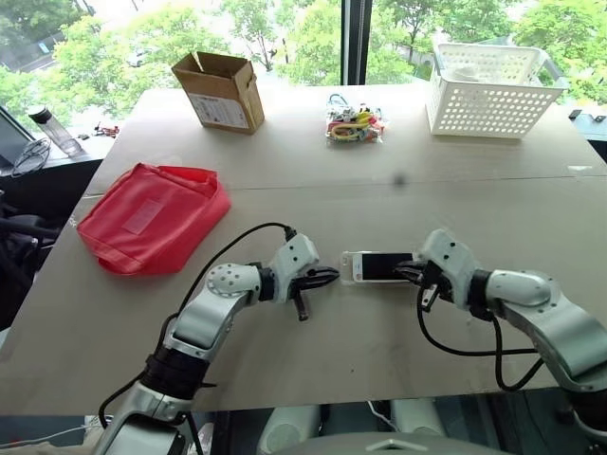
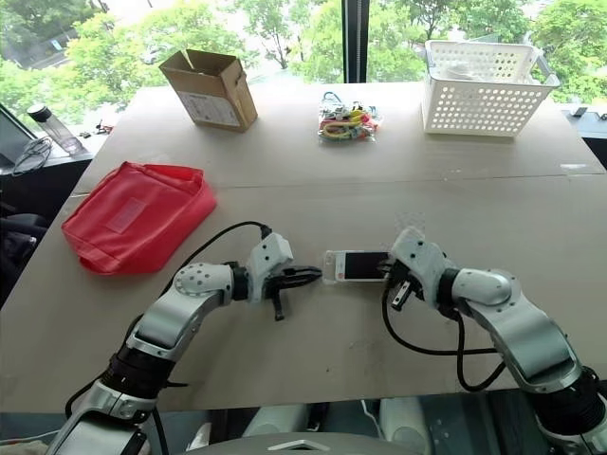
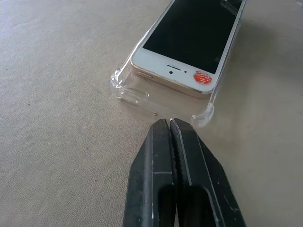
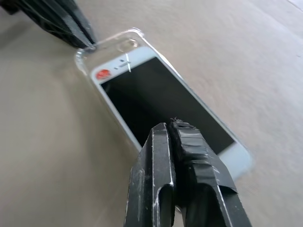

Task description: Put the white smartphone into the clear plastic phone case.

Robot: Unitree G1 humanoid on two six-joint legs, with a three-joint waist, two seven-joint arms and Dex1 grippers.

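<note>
Phone lies screen up inside case, mid-table, between both grippers. Not fully seated, by the look: earpiece end sits short of case end, gap visible across that end. Left gripper pinched closed, empty, tips at case end edge, seemingly bracing it. Right gripper likewise closed, holding nothing, tips over dark screen near opposite end; contact not certain. Insertion mostly done; likely left: sliding phone toward left gripper until it fills case end, then backing both grippers off.
</note>
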